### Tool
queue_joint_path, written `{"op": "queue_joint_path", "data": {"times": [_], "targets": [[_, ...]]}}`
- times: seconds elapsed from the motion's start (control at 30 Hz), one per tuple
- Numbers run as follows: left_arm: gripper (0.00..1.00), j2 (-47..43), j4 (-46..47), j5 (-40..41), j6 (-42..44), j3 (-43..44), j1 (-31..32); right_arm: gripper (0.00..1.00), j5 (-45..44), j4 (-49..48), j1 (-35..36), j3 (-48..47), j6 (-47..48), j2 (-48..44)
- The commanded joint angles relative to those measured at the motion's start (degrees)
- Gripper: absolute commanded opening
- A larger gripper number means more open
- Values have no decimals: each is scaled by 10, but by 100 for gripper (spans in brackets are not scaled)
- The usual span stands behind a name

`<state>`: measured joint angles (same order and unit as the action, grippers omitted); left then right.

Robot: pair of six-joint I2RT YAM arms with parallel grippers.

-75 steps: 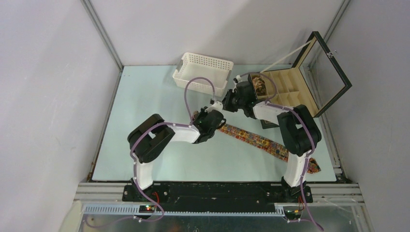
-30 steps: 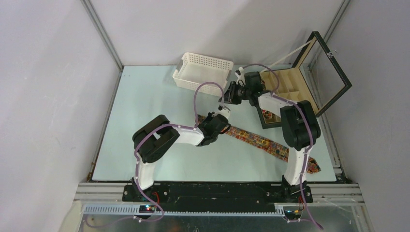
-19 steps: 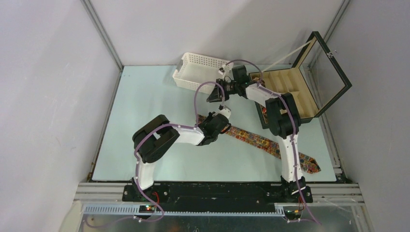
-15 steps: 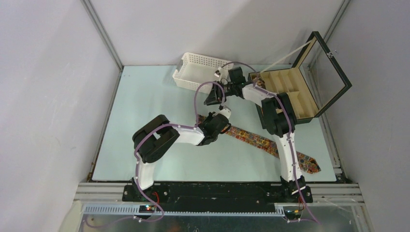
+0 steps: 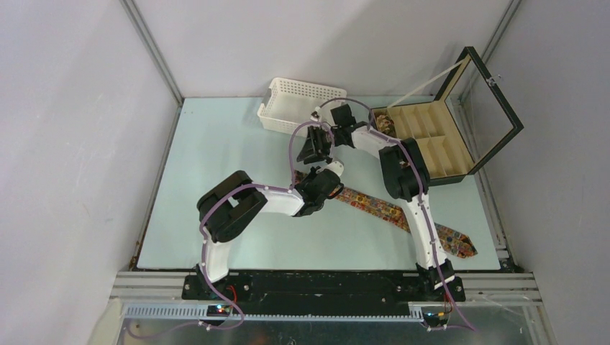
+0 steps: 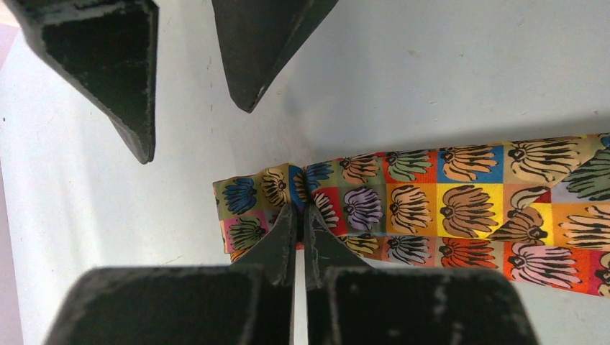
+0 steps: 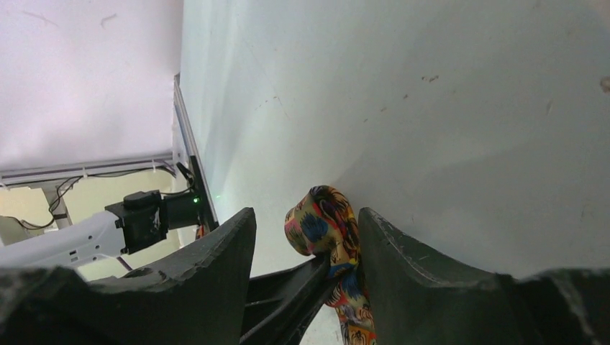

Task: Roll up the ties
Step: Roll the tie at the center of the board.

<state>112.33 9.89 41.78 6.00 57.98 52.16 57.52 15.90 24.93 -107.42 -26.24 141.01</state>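
A long patterned tie [image 5: 388,210] lies flat on the table, running from the middle to the front right. My left gripper [image 5: 303,180] is shut on its narrow end, seen close in the left wrist view [image 6: 299,210] with the tie [image 6: 460,208] stretching right. My right gripper [image 5: 313,152] hangs open just above that end; its fingers [image 6: 115,79] show at the top of the left wrist view. In the right wrist view the raised, curled tie end [image 7: 322,219] sits between my open right gripper's [image 7: 306,215] jaws. A rolled tie [image 5: 387,122] sits in the black box.
The black compartmented box [image 5: 439,147] stands at the back right with its glass lid [image 5: 496,100] raised. A white perforated basket [image 5: 302,106] stands at the back middle, just behind my right gripper. The tie's wide end [image 5: 464,246] lies near the table's front right edge.
My right gripper left the rolled tie in the box and swung left, now open over the tie end. My left gripper shifted slightly right, still pinching the tie.
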Motion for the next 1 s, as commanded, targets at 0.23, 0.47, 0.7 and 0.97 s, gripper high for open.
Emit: {"op": "queue_joint_path", "data": {"times": [0.23, 0.47, 0.7, 0.97], "targets": [[0, -14, 7, -18, -17, 8, 2, 58, 21, 60, 23, -31, 45, 28], [0, -15, 9, -19, -16, 7, 1, 57, -23, 83, 27, -3, 81, 15], [0, -14, 9, -23, -16, 7, 1, 54, -50, 101, 32, 0, 101, 14], [0, -14, 8, -24, -15, 8, 2, 45, -54, 107, 38, -3, 105, 15]]}}
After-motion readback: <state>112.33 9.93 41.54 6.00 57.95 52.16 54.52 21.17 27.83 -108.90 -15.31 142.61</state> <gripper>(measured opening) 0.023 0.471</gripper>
